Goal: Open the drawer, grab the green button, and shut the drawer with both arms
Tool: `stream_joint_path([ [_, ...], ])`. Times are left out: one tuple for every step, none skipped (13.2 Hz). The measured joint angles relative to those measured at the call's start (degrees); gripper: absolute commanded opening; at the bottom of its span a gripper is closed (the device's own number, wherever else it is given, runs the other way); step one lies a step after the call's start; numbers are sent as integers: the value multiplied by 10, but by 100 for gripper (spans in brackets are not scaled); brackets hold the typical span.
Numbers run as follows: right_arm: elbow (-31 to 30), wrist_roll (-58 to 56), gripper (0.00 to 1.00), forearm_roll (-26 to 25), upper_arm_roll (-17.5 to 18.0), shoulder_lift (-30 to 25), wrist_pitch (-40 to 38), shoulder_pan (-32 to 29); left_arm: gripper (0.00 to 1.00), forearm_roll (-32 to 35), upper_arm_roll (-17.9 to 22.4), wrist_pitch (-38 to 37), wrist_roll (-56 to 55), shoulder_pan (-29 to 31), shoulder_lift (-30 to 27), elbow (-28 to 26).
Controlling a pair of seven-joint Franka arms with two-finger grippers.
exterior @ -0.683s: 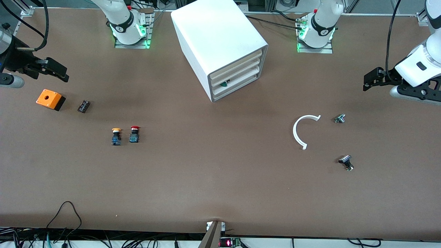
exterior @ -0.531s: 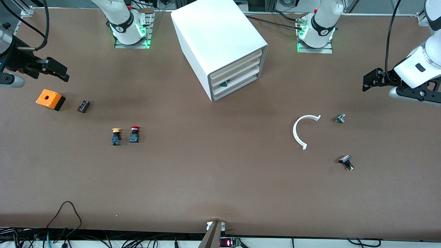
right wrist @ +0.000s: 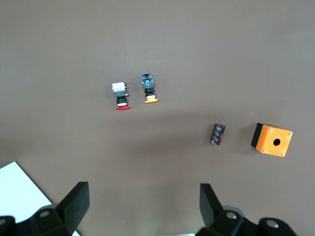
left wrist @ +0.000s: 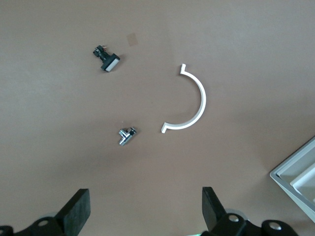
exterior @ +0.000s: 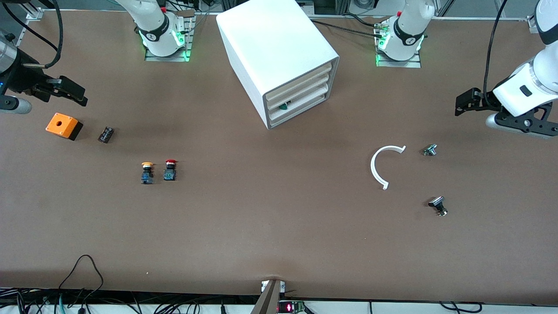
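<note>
Grippers are both hanging out at the table ends doing nothing yet: the left gripper (left wrist: 142, 209) is sitting with fingers spread wide and empty over bare table at the left arm's end, and the right gripper (right wrist: 141, 206) is looking just as open and empty over its own end near the orange box (exterior: 63, 125). Meanwhile the drawer (exterior: 300, 106) is looking pretty much shut in the cabinet (exterior: 272, 48), with the button (exterior: 284, 105) peeking green through its front, so I'm guessing opening, grabbing and closing are all still waiting.
</note>
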Motion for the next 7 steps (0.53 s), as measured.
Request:
stream_joint_path([
  [-1,0,99,0,0,0,0,0,99,-1,-3,-16,0,0,0,2],
  [-2,0,99,0,0,0,-1,0,99,-10,-5,-34,0,-1,0,4],
  [-2,0,99,0,0,0,-1,0,99,-30,-5,-51,0,0,0,5],
  [-3,0,99,0,1,0,-5,1,99,-50,-5,-65,0,0,0,5],
  [-3,0,99,0,1,0,-12,1,99,-66,-5,-83,0,0,2,5],
  [-3,0,99,1,2,0,-17,1,99,-87,-6,-107,1,-1,4,5],
  [-3,0,99,2,2,0,-19,1,99,-116,-11,-136,1,-3,7,5],
])
